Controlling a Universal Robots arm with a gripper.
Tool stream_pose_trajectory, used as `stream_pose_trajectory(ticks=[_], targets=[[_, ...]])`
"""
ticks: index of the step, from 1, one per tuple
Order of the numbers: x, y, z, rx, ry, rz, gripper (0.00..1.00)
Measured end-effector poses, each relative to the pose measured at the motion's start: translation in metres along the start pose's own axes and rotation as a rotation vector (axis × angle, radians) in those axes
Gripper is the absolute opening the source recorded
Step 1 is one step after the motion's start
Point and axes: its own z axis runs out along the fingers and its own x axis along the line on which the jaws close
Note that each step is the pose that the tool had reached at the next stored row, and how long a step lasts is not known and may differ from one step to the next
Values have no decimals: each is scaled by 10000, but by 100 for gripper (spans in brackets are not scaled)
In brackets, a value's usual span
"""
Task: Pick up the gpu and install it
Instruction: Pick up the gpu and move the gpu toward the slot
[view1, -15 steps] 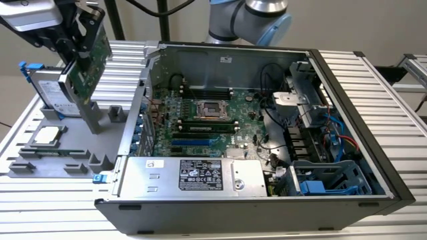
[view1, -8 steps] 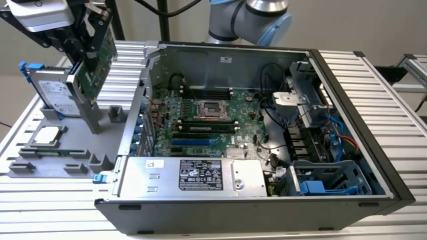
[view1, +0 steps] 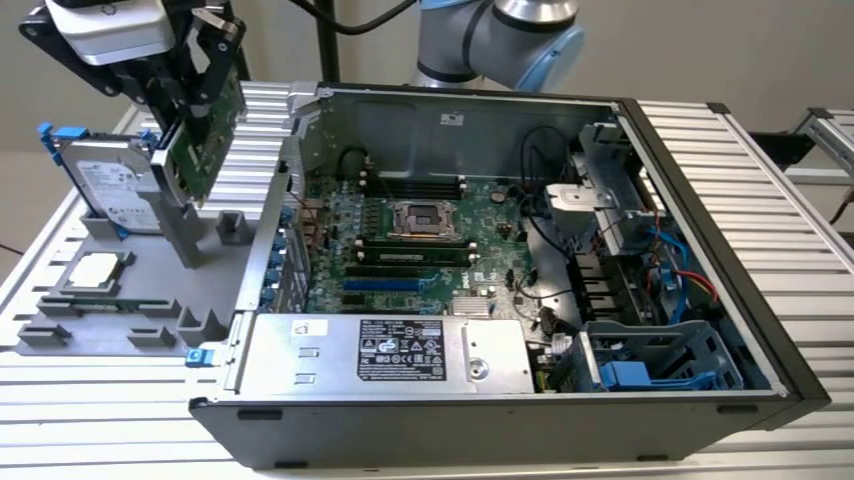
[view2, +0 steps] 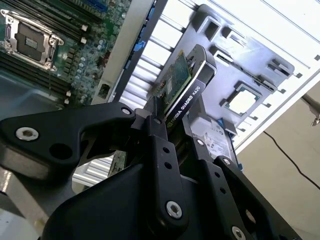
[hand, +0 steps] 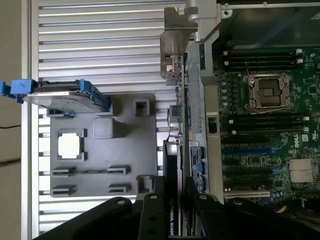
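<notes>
Item: gpu (view1: 203, 130), green circuit board with black cooler. Location: upper left of the exterior view, tilted, in the air over the grey holder tray (view1: 134, 240) and just outside the open computer case (view1: 694, 180).

Gripper (view1: 187, 85): the black fingers (view2: 157, 135) are closing on the gpu from both faces, clamping one end. In the first wrist view the card is showing edge-on, with its silver bracket (hand: 175, 30) at the far end from the gripper.

Tray contents: a hard drive (view1: 114, 185) in a blue frame is standing upright in a slot at the tray's upper left; a processor chip (view1: 91, 270) is lying flat in a square recess below it. A memory stick is sitting in one pair of holders; the other recesses (hand: 117, 172) are sitting open.

Case contents: a motherboard (view1: 400, 235) with an empty processor socket (view1: 424, 217) at centre, a power supply (view1: 387, 350) along the lower edge, and a blue drive bay (view1: 641, 375) at lower right.

Support: tray and case are both resting on a ribbed metal desk (view1: 747, 170).
</notes>
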Motion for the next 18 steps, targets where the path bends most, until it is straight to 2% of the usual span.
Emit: stream_pose_trajectory(ticks=[10, 18], targets=[[-159, 10, 3, 0, 5, -29, 0], [-328, 20, 7, 0, 9, -56, 0]])
